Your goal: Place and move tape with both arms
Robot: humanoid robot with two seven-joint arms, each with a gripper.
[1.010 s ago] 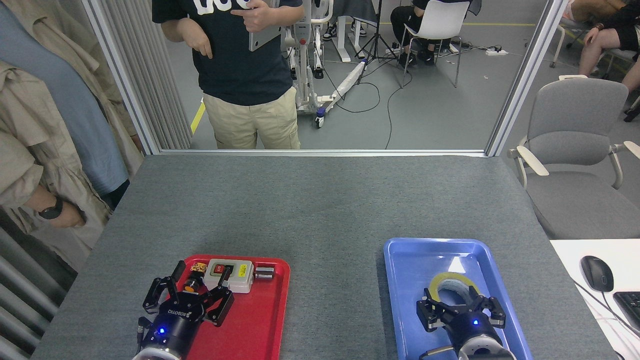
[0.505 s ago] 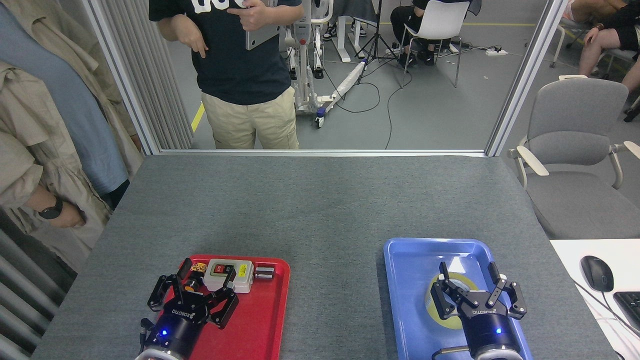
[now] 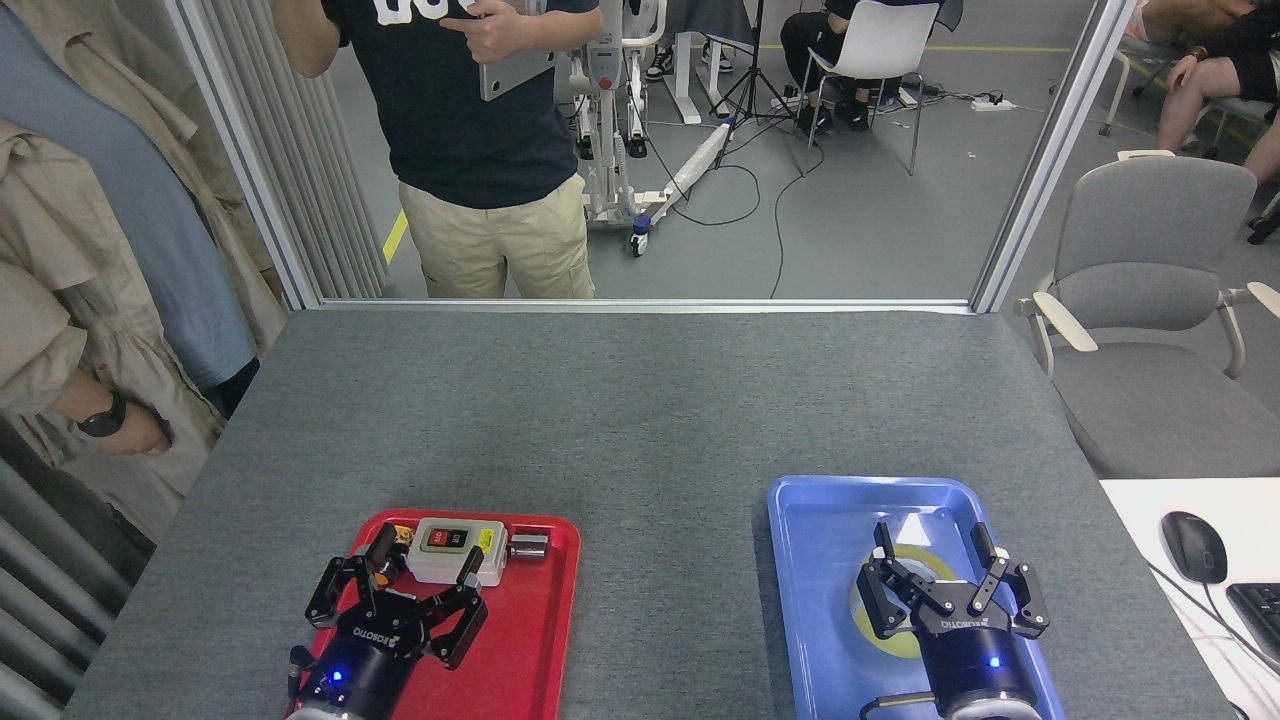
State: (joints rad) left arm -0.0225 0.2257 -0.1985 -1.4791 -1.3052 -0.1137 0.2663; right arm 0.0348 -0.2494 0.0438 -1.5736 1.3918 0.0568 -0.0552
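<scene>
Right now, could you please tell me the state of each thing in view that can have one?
Tape: lying flat in the blue tray, not gripped, partly hidden by the right pincer.
Right pincer: open, above the tape.
Left pincer: open, over the red tray, holding nothing.
Switch box: resting at the red tray's far end.
Metal cylinder: lying on its side beside the switch box.
</scene>
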